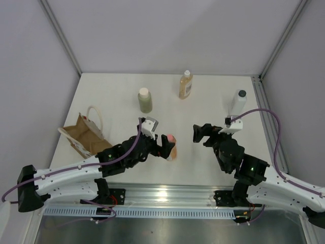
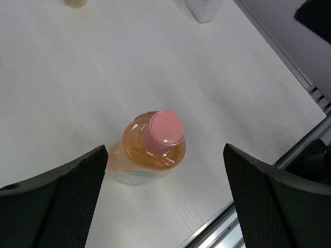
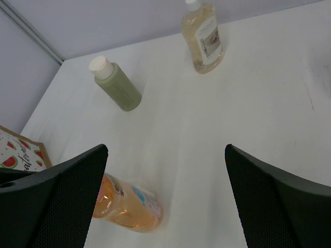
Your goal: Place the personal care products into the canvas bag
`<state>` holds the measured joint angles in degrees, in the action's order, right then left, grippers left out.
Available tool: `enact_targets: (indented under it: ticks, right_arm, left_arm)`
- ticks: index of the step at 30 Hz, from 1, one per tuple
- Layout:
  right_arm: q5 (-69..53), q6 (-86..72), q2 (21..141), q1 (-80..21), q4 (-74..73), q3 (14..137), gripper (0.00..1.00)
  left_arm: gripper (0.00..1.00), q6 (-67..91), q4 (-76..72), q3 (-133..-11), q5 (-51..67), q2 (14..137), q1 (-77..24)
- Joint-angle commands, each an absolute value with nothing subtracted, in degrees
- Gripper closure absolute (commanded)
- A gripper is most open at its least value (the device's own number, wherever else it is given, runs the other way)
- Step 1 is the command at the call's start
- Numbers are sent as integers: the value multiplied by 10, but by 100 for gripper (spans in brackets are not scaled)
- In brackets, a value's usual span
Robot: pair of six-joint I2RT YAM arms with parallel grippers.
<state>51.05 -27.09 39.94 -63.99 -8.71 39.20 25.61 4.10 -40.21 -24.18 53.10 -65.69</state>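
Left wrist view: orange bottle (image 2: 154,150) stands upright on the desk (image 2: 77,77) between the left jaws, which are spread wide and not clamped on it; it sits closer to the finger on the view's left. Right jaws also wide apart, holding nothing, near that bottle. Canvas bag (image 1: 84,134) sits near the desk's left edge, well apart

Bright, even light falls from overhead, so the white table (image 1: 213,109) looks nearly washed out and the shadows on it are faint and soft. A small glare spot sits on the pink cap (image 2: 164,128) between the fingers (image 2: 57,201) of the left gripper (image 2: 165,152), and the metal rail (image 1: 167,192) at the table's near edge shines white. The dark fingers of the right gripper (image 3: 165,150) look slightly soft, and the orange bottle (image 3: 129,212) beside them is a little blurred.
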Motion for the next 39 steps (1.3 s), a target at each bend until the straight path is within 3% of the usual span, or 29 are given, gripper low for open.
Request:
enact_targets:
  ticks: [1,19,27,39]
  right_arm:
    - [505,-261,381,-638,-58,386,1]
    - [489,-262,376,-635,-61,388,1]
    - [487,-264,376,-635,-61,388,1]
    - [481,-265,378,-634,-59,387,1]
  left_arm:
    - [4,294,32,-421,-276,559,-667]
    - [12,355,-28,-415,-365,731,-687]
    - [12,346,-20,-402,-412,725,-664]
    - [10,386,27,-323,-438,615,-659]
